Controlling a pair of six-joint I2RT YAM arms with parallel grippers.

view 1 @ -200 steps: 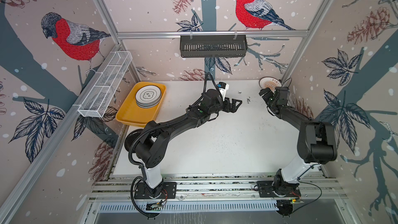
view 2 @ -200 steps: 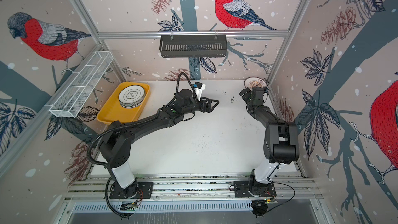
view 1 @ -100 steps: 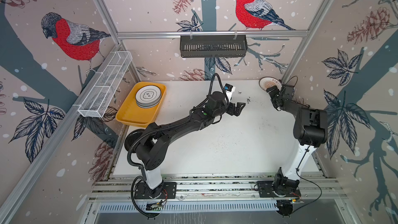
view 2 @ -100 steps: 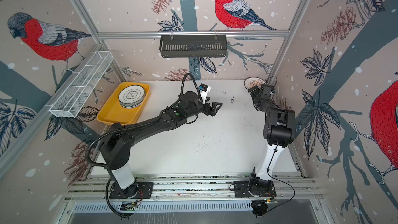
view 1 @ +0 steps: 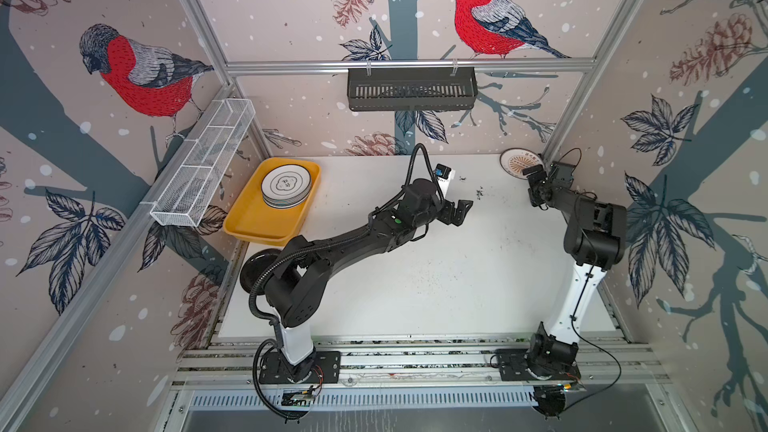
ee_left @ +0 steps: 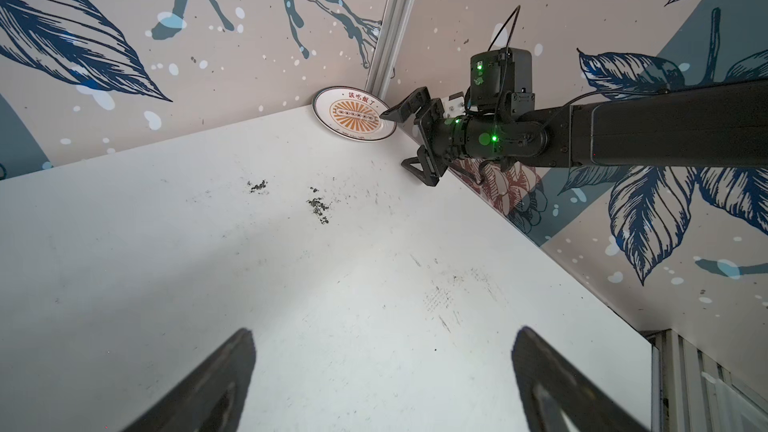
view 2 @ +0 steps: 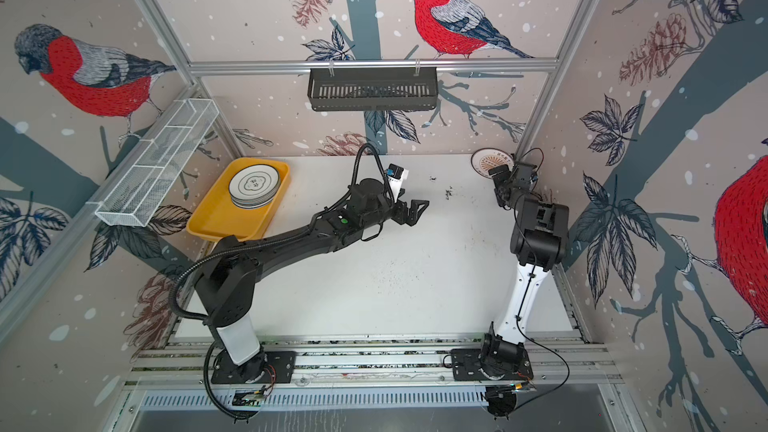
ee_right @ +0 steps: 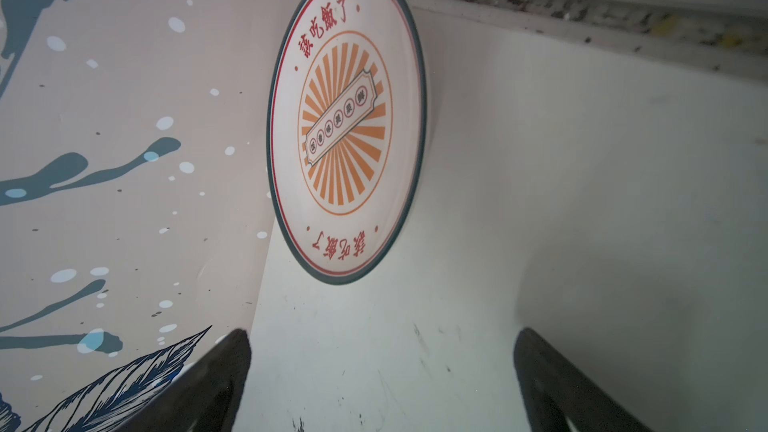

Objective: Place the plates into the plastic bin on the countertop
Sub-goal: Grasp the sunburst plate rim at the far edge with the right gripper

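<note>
Plates [view 1: 286, 184] are piled up in the yellow bin [view 1: 249, 224], far left on the tabletop [view 1: 436, 284], the top one white with a thin dark rim and an emblem in the middle. The pile fills the far end of the bin; the near end shows bare yellow. Over to the far right corner, and there's one sunburst plate [view 1: 514, 161] out on its own, face up, tucked right by the wall [view 1: 457, 135], orange rays in the centre and red lettering round the ring. The right gripper [view 1: 533, 185] is just beside it, jaws spread wide and holding nothing; in the left wrist view one finger [ee_left: 405, 105] crosses the plate's rim, though whether it touches I cannot tell. In the right wrist view the plate sits ahead of that gripper's two dark fingers, apart from both. The left gripper [view 1: 460, 211] hangs over the middle of the tabletop, pointing right, jaws wide apart as well, nothing between them. Down at the left edge, a black plate [view 1: 258, 268] peeks out from behind the left arm [view 1: 345, 243], just on the near side of the bin. Dark specks [view 1: 480, 193] dot the tabletop between the two grippers.
</note>
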